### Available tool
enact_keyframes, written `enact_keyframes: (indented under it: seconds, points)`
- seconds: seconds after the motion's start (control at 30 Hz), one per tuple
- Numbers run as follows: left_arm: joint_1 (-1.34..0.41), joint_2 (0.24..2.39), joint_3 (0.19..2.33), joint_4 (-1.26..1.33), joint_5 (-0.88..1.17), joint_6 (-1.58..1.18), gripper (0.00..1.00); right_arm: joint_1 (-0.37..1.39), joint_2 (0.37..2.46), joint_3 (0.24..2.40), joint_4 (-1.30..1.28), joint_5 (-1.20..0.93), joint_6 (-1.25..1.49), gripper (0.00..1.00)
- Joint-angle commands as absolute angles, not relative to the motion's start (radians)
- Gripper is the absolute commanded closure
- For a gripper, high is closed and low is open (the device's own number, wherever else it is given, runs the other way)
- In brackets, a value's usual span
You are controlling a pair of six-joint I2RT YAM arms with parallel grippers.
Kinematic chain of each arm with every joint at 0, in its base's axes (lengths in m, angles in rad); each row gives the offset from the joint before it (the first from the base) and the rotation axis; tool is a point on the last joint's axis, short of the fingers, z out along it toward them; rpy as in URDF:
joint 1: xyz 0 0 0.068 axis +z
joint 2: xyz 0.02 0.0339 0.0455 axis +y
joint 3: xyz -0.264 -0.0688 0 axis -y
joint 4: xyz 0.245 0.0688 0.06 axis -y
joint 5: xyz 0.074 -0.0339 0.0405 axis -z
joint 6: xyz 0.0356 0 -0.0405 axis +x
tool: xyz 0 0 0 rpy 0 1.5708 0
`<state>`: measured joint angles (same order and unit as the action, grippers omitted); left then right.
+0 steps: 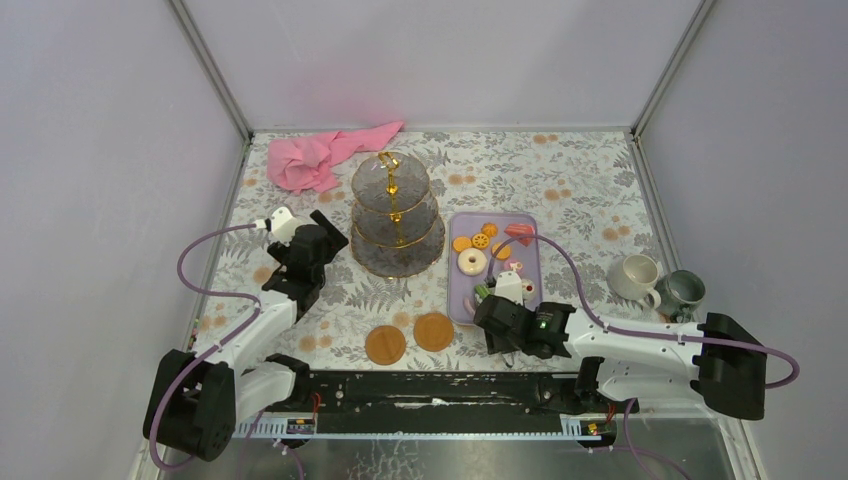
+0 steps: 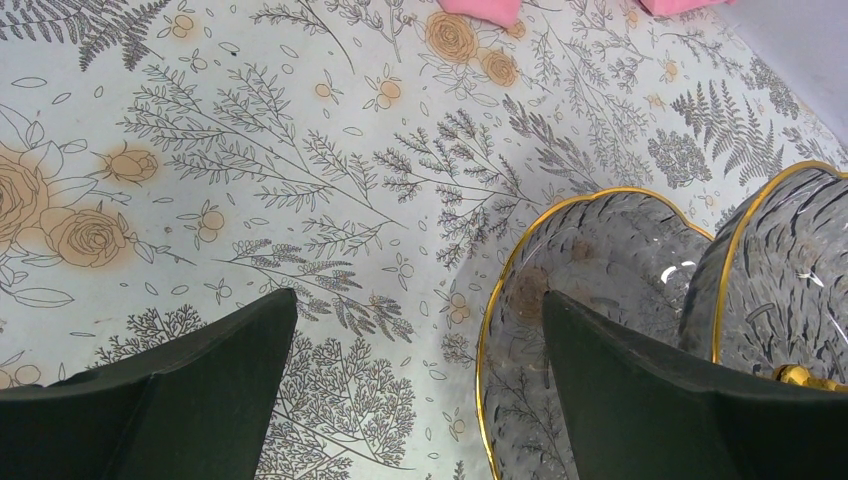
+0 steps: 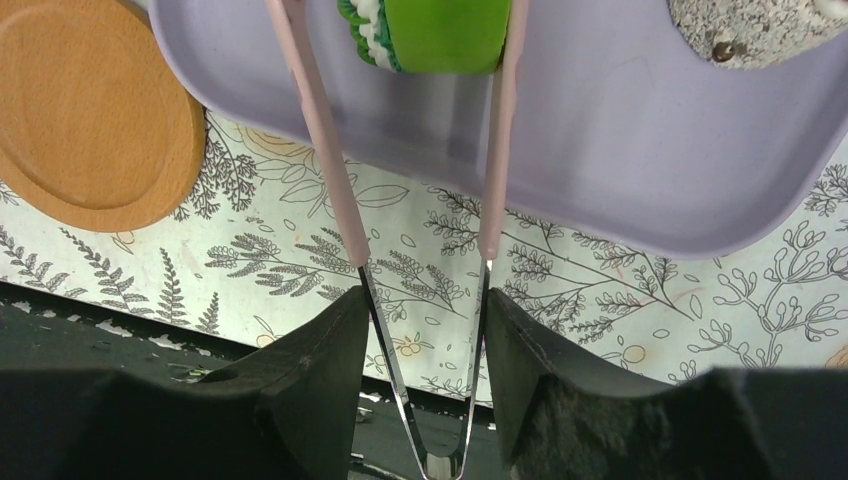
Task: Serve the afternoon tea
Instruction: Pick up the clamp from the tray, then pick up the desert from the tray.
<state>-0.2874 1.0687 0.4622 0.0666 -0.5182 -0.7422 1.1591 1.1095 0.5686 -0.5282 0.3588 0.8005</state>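
- Right gripper (image 3: 422,300) is clenched on the tongs (image 3: 330,180), one finger pressing each metal arm near the hinge; held that far back, the pink tips are left free to reach over the tray (image 3: 620,150) wall
- The tips stand one on each side of the green cake (image 3: 440,30), close against it; I cannot tell whether they pinch it yet; I judge the cake to be the piece being picked
- Doughnut (image 1: 470,260) and the small biscuits lie in the tray, just right of the stand (image 1: 396,210); its three tiers look bare, so serving seems barely begun
- Left gripper (image 2: 418,305) is spread wide and holds nothing; it hangs low by the bottom tier's gold rim, one finger over the glass, the other over the table; likely placed to steady the stand
- Cream mug (image 1: 635,277) and grey-green mug (image 1: 683,292) stand touching at the right edge, well apart from the two coasters (image 1: 434,331) near the arm bases; those probably await the mugs
- Cloth (image 1: 320,155) lies bunched at the back left, clear of the work
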Motion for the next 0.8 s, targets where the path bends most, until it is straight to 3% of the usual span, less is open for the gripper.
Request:
enact_keyframes:
  seconds: [0.0, 0.23, 0.57, 0.77]
  points:
    - [-0.293, 1.05, 0.459, 0.089, -0.544, -0.738, 0.0, 1.18, 1.089, 0.567, -0.556, 0.407, 0.843, 0.48]
    - [-0.293, 1.049, 0.46, 0.088, -0.542, -0.739, 0.0, 1.181, 1.106, 0.575, -0.561, 0.441, 0.853, 0.49]
    - [-0.293, 1.051, 0.463, 0.087, -0.536, -0.736, 0.0, 1.195, 1.129, 0.616, -0.586, 0.442, 0.871, 0.73]
    - [-0.294, 1.044, 0.456, 0.09, -0.538, -0.744, 0.0, 1.205, 1.124, 0.634, -0.604, 0.448, 0.867, 0.76]
